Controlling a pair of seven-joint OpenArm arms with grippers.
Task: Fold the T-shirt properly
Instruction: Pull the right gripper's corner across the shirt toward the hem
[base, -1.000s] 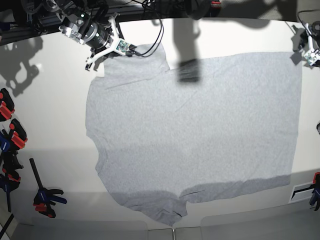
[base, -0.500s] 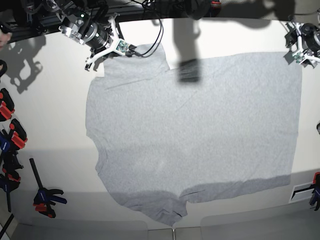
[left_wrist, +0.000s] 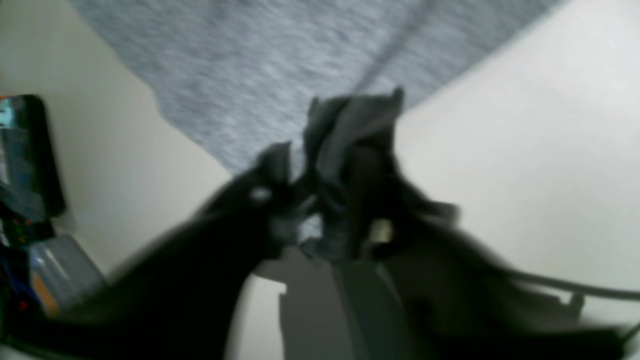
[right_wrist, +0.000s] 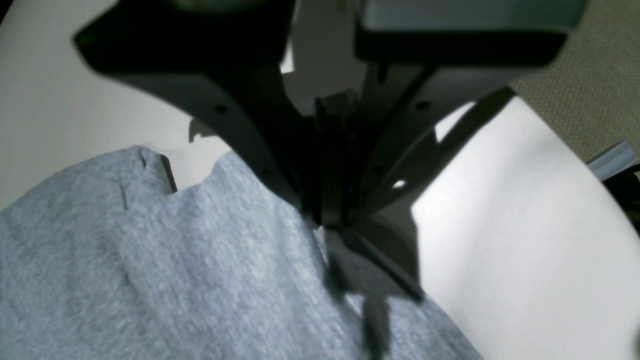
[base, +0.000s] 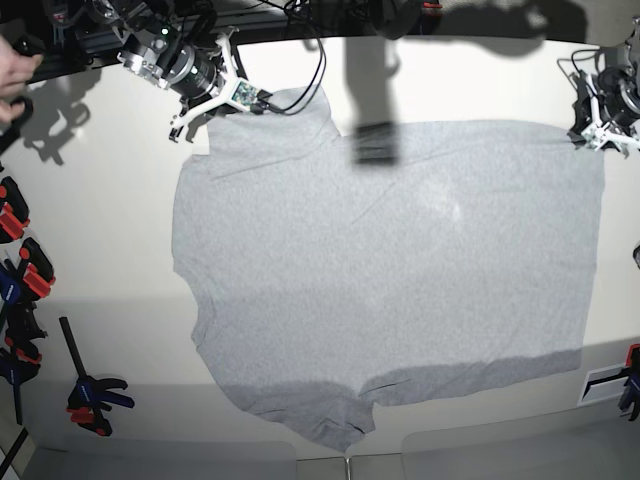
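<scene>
The light grey T-shirt lies spread flat on the white table, plain side up, with no lettering in view. My right gripper at the far left is shut on the shirt's edge there; in the right wrist view the closed fingers pinch the grey cloth. My left gripper is at the shirt's far right corner. The left wrist view is blurred, but the gripper is still closing, above the shirt.
Several red-and-black clamps and another clamp lie along the table's left edge. A person's hand shows at the far left corner. A white label lies near the right front edge. Cables trail behind the right gripper.
My left gripper, at the base view's right, has come down over the shirt's far right corner. That corner has shifted slightly toward the near side. The right arm has not moved.
</scene>
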